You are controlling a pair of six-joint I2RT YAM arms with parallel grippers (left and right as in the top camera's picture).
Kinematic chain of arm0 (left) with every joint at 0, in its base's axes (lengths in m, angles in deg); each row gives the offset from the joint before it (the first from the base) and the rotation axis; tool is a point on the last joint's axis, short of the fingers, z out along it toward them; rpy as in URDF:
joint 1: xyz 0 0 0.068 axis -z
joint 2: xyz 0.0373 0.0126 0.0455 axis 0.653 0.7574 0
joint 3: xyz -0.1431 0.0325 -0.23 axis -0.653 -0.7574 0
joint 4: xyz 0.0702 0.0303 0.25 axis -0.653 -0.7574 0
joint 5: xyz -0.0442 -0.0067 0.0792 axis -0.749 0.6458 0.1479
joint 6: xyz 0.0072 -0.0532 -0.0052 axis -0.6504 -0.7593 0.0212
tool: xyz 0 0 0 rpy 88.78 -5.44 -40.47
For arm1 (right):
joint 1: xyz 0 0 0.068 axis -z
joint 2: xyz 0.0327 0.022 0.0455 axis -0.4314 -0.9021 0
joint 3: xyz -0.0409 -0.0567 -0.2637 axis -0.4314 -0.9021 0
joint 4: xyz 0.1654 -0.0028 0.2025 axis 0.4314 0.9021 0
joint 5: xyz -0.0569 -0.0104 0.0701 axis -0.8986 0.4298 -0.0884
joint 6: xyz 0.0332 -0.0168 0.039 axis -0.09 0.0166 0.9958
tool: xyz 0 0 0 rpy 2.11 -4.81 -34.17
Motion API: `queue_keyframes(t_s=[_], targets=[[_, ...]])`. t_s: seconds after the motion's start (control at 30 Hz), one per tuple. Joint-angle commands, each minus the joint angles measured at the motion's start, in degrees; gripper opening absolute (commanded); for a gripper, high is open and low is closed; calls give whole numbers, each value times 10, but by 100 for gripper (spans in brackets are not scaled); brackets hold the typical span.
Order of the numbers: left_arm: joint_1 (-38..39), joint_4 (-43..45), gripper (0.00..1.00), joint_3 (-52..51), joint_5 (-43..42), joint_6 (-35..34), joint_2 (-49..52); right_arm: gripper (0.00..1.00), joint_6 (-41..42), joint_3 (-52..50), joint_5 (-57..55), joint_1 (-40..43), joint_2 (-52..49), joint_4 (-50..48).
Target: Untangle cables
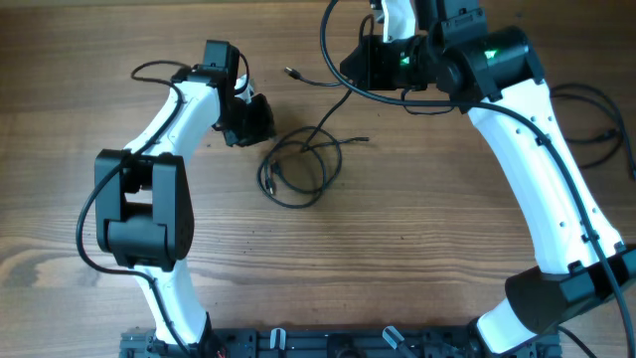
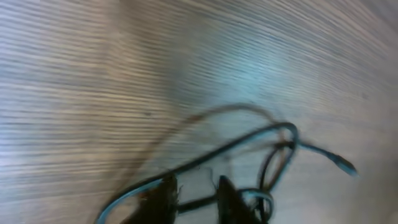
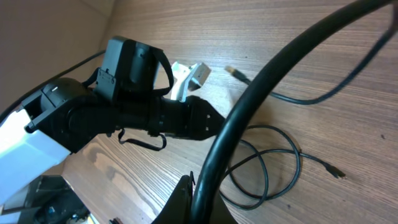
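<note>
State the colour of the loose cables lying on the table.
The cables are black; the overhead view shows them best.

looped black cables (image 1: pixel 298 167) on wooden table (image 1: pixel 397 249)

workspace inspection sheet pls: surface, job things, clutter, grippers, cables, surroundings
surface: wooden table, plain grain
job's things: thin black cables in loose overlapping loops; one plug lies away from the loops
clutter: nothing seen
grippers: left gripper partly open, a strand crossing between its fingers; right gripper shut, hold unclear
cables: thick arm wiring arcs beside the right gripper
surroundings: black rail along the near edge
</note>
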State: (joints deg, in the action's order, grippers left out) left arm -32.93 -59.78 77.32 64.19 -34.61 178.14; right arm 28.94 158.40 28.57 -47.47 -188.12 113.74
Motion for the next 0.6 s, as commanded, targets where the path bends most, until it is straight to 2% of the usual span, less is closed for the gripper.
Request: queue_keyframes(t_s=[0.0,0.07,0.1,0.17,0.3,0.47,0.57], targets=[[3,-3,50,0,-63,123,2,4,-3,14,16,-1,7,-1],[3,-4,64,0,-64,146,2,4,-5,14,16,-1,7,0],[3,-4,68,0,-62,159,2,4,-7,14,16,-1,7,1],[3,-2,68,0,-59,182,5,4,-7,14,16,-1,7,3],[3,3,62,0,-44,189,22,4,-11,14,21,-1,7,4],[3,8,49,0,-43,189,45,4,-30,14,72,-1,7,-2],[3,9,45,0,-43,189,50,4,-37,14,103,-1,8,-9]])
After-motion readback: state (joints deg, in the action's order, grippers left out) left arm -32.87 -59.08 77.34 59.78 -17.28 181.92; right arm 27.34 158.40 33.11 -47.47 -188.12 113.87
